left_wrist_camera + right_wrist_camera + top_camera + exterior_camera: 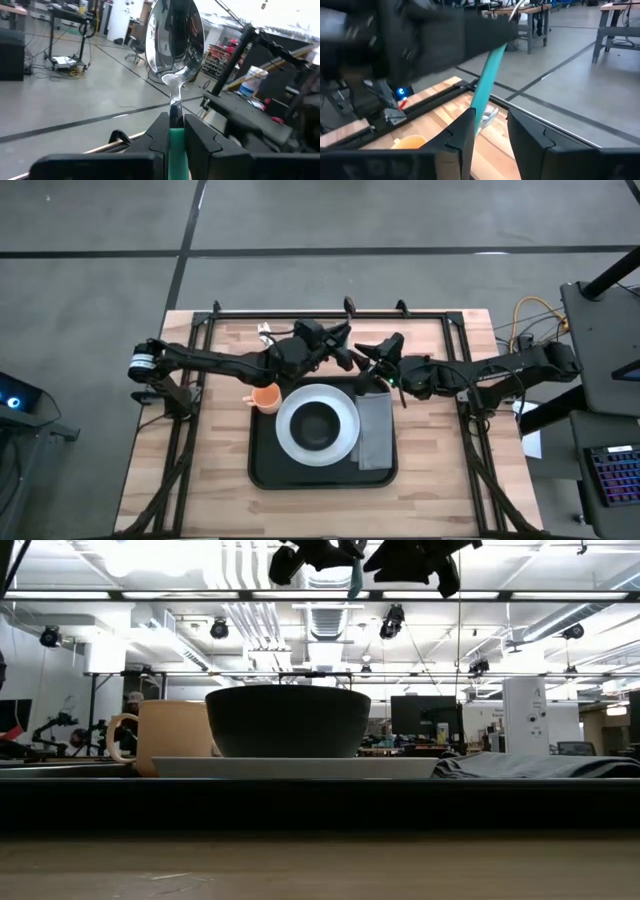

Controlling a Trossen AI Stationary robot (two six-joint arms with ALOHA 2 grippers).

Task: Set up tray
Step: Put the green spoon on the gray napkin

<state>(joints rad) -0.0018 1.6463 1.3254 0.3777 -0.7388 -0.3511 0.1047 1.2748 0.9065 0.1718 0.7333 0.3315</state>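
Note:
A spoon with a shiny bowl [175, 40] and a teal handle [487, 75] is held in the air over the table's far middle. My left gripper [173, 135] is shut on it. My right gripper [490, 135] faces the left one, with its fingers open on either side of the handle's lower part. Both grippers [345, 350] [368, 360] hover beyond the black tray [262, 470]. On the tray lie a white plate [290, 442] bearing a black bowl [316, 423], an orange mug [266, 398] and a grey napkin [376, 430]. My left gripper pinches the teal handle [176, 145] between its two fingers, close to the metal neck. The fingers lie about level and the bowl sticks out past the fingertips. The spoon is lifted clear of the table. My right gripper has the handle [479, 112] close against one finger [462, 135]; I cannot tell whether it touches.
The tray fills the middle of the wooden table [440, 480]. Black frame rails [330, 313] run along the table's far edge and sides. Bare wood lies left and right of the tray.

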